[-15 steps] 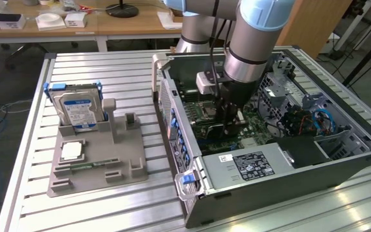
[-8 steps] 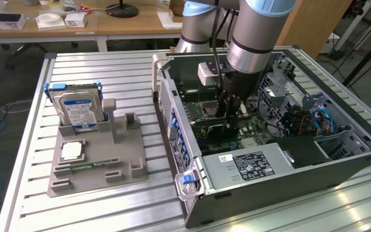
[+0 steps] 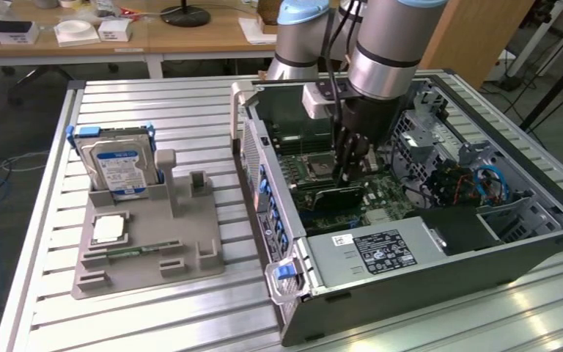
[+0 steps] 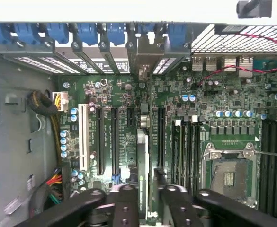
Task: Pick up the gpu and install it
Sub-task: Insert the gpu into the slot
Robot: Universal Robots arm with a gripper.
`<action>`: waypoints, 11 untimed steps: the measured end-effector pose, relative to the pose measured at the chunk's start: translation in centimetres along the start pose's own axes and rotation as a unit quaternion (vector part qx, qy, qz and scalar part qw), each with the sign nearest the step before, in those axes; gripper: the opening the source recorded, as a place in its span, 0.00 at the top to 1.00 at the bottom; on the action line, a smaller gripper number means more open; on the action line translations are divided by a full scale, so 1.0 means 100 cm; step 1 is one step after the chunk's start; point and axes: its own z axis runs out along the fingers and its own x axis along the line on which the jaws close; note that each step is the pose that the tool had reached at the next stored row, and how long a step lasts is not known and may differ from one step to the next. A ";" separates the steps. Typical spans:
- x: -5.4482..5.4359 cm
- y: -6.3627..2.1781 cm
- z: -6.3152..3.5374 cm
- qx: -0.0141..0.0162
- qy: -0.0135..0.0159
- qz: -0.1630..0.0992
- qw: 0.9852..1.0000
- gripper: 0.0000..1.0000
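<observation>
gpu (image 4: 143, 156) upright among motherboard slots (image 4: 114, 137), hard drive (image 3: 117, 165) well apart

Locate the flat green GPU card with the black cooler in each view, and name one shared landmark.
Exterior view: the dark-faced green gpu sits inside the open black computer case, over the motherboard.
Wrist view: the gpu is seen edge-on among the black expansion slots.
Shared landmark: the silver CPU socket.

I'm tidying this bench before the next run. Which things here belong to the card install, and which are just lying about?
In the job:
- green flat graphics card with black cooler, upright over the motherboard
- robot hand at the card
- open black metal computer case

Lying about:
- silver hard drive with blue rails
- grey plastic parts stand
</observation>
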 end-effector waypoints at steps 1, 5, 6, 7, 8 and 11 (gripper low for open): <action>0.000 0.0000 0.0001 0.000 0.000 0.000 1.000 0.75; 0.000 0.0000 0.0000 0.000 0.000 0.000 1.000 0.89; 0.000 0.0000 0.0000 0.000 0.000 0.000 1.000 0.89; 0.000 0.0000 0.0000 0.000 0.000 0.000 1.000 0.89; 0.000 0.0000 0.0000 0.000 0.000 0.000 1.000 0.89; 0.000 0.0000 0.0000 0.000 0.000 0.000 1.000 0.89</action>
